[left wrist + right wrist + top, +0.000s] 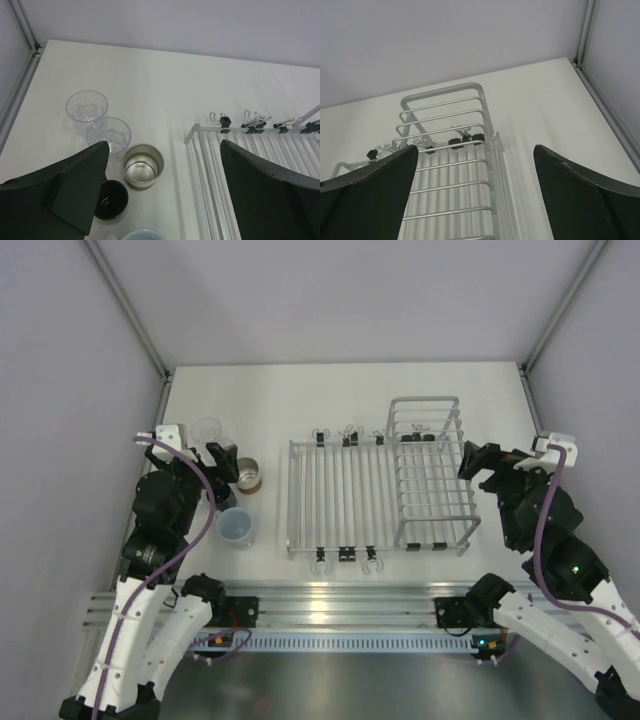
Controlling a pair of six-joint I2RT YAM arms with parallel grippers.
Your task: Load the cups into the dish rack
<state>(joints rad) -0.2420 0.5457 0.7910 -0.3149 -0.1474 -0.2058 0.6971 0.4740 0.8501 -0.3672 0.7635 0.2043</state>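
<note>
At the table's left stand the cups: a clear cup (207,430), a tan-and-metal cup (248,476), a pale blue cup (236,528) and a dark mug (217,497) half hidden under my left gripper (222,470). The left wrist view shows a clear cup (87,106) with a second clear one (109,134) beside it, then the metal cup (143,165), dark mug (111,200) and pale blue rim (142,234). My left gripper (164,149) hovers open above them, holding nothing. The dish rack (335,502) lies mid-table with its basket (432,475). My right gripper (475,466) hangs open and empty beside the basket (445,107).
Metal corner posts (150,345) and grey walls close in the table on three sides. A rail (330,640) with the arm bases runs along the near edge. Black clips (252,129) line the rack's far bar.
</note>
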